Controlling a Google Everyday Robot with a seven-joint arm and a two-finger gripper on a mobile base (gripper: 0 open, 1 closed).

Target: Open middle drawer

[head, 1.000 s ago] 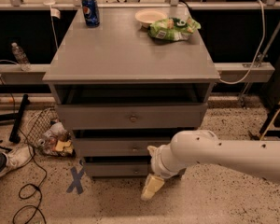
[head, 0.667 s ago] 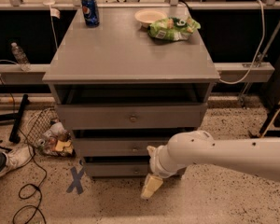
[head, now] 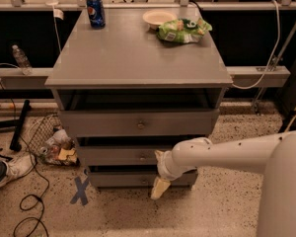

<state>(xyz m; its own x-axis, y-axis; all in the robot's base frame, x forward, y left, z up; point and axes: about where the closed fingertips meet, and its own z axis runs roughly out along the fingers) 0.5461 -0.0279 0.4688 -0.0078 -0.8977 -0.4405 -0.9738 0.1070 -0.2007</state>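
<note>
middle drawer (head: 116,155): second of three grey fronts in the cabinet, w/ a small round knob (head: 142,157) at centre. front sits approx. flush w/ the bottom drawer (head: 113,179) below it.

nearest the camera: white arm (head: 237,152) enters from the lower right and runs left toward the cabinet. its wrist overlaps the right part of the middle drawer front. gripper (head: 159,186) hangs pointing down in front of the bottom drawer, right of centre, below and just right of the middle knob. how far it is spread can't be made out; nothing seen in its hold. contact w/ any drawer: can't be judged.

floor, left of gripper: blue tape x (head: 80,190) near the cabinet's lower left corner. further left: a shoe (head: 10,166) and a wire basket (head: 49,142) w/ litter.

above the middle drawer: top drawer (head: 98,124), taller front, own knob, dark gap between it and the cabinet top (head: 133,58).

far edge of the top: soda can (head: 95,12) at left, bowl (head: 158,18) and green snack bag (head: 183,30) at right, touching. water bottle (head: 20,58) on the ledge at far left.
</note>
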